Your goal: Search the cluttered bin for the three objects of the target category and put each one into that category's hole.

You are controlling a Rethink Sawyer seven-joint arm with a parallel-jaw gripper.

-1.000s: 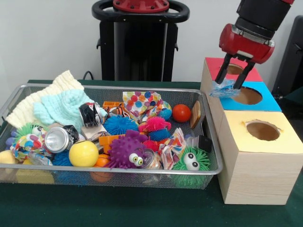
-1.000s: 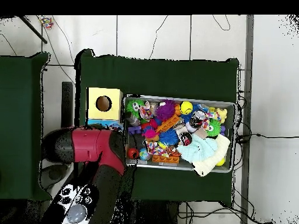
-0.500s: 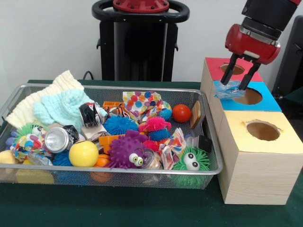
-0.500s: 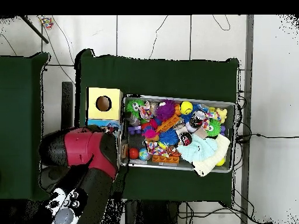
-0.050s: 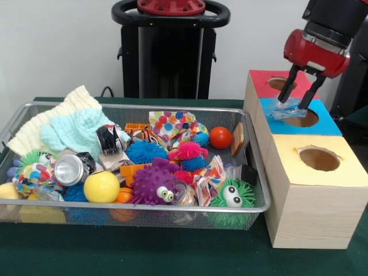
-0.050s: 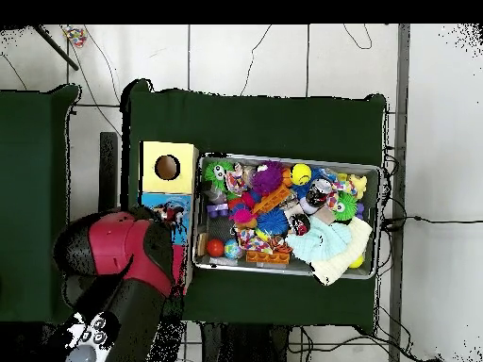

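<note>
Just above the blue-topped box (image 5: 325,123), the pincer (image 5: 300,99) pinches a crumpled piece of clear plastic (image 5: 287,111), which hangs over the near rim of that box's round hole (image 5: 302,118). Behind the blue-topped box sits a red-topped box (image 5: 270,77) with its own hole, and in front of it a yellow-topped wooden box (image 5: 313,198) with a third hole. Beside the blue-topped box stands the wire mesh bin (image 5: 256,213) on the green tabletop (image 5: 144,253), crowded with spiky rubber balls, a purple spiky toy with eyes (image 5: 153,185), a yellow ball (image 5: 101,187), an orange ball (image 5: 220,137), a crushed can (image 5: 72,169) and knitted cloths (image 5: 69,129).
</note>
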